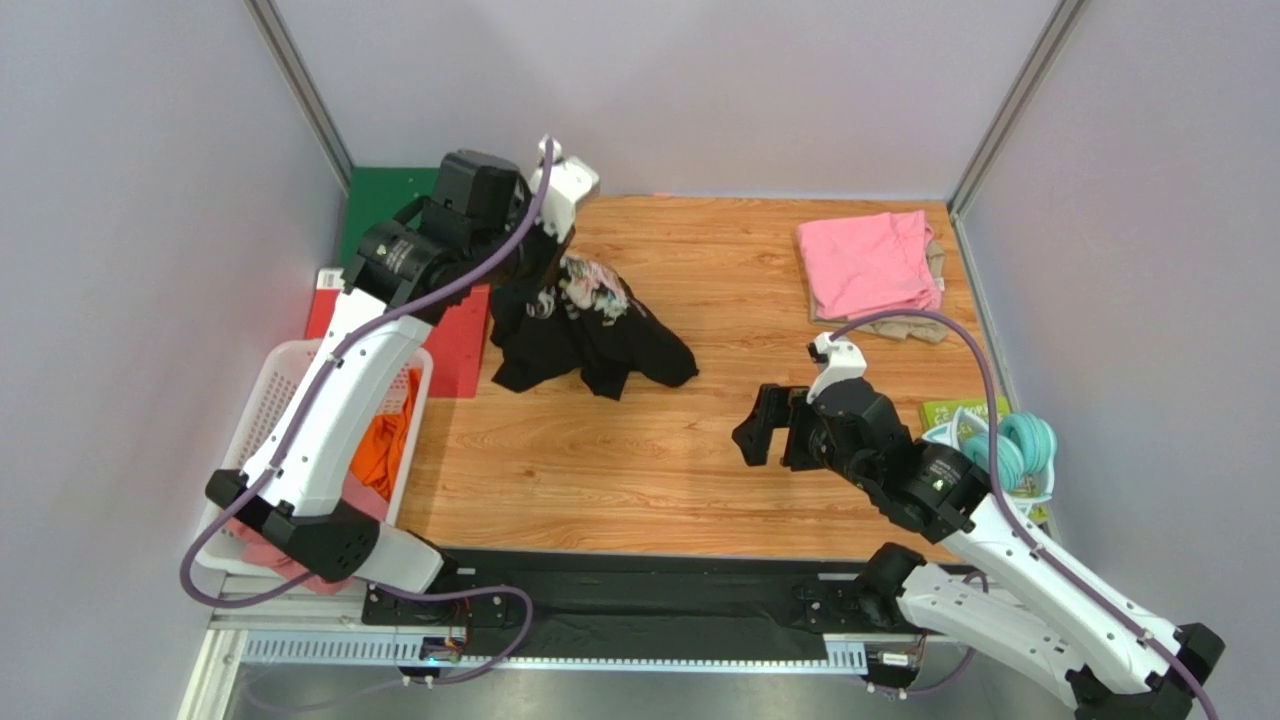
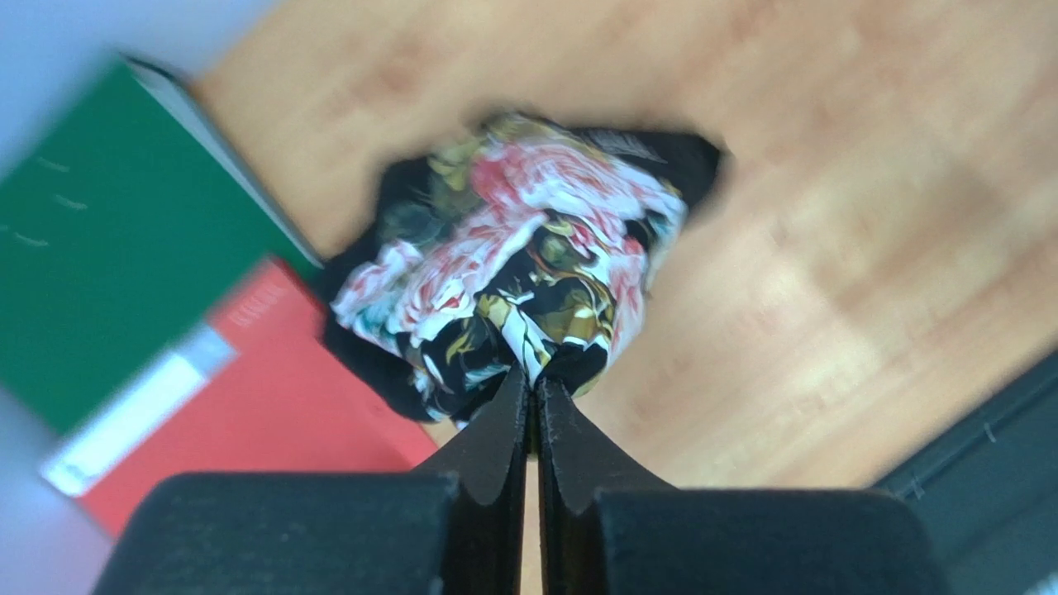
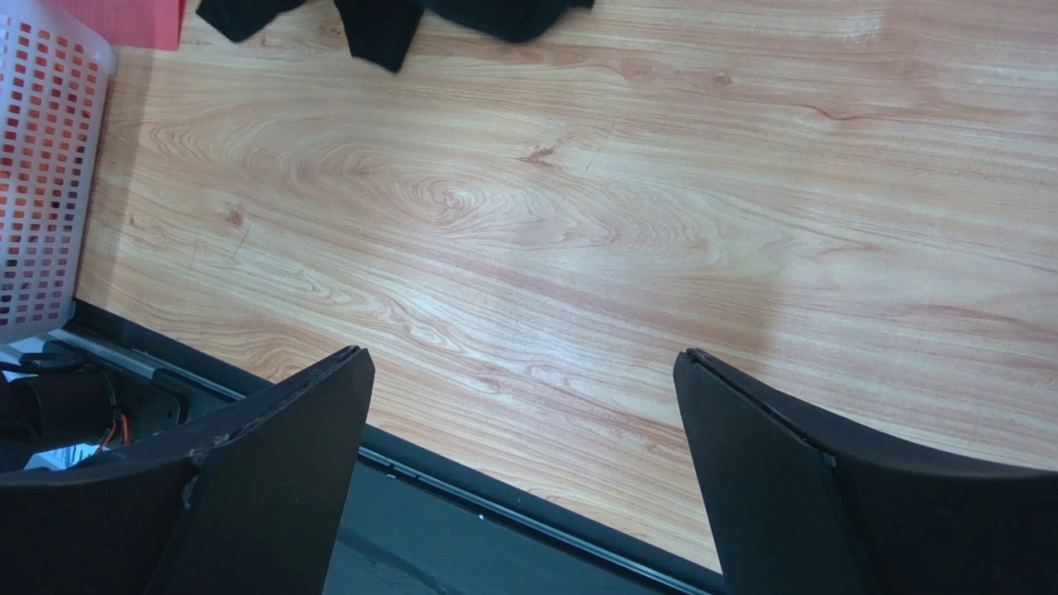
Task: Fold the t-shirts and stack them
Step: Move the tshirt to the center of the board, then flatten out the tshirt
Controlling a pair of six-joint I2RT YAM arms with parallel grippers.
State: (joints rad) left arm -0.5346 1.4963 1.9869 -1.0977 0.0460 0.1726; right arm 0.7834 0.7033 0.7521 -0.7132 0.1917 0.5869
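Note:
My left gripper (image 1: 559, 248) is shut on a bunch of the black t-shirt with the pink-rose print (image 1: 586, 323) and holds it up over the back left of the table, the cloth hanging crumpled down to the wood. In the left wrist view the closed gripper (image 2: 534, 378) pinches the printed cloth (image 2: 522, 260). At the back right a folded pink t-shirt (image 1: 864, 263) lies on a beige one (image 1: 909, 324). An orange t-shirt (image 1: 388, 443) sits in the white basket (image 1: 278, 393). My right gripper (image 1: 766, 428) hovers open and empty over bare wood (image 3: 522, 360).
A green binder (image 1: 376, 203) and a red binder (image 1: 458, 342) lie at the back left beside the basket. A teal coiled bundle (image 1: 1022, 450) and a green packet (image 1: 962, 411) lie at the right edge. The black shirt's lower edge (image 3: 373, 25) shows in the right wrist view.

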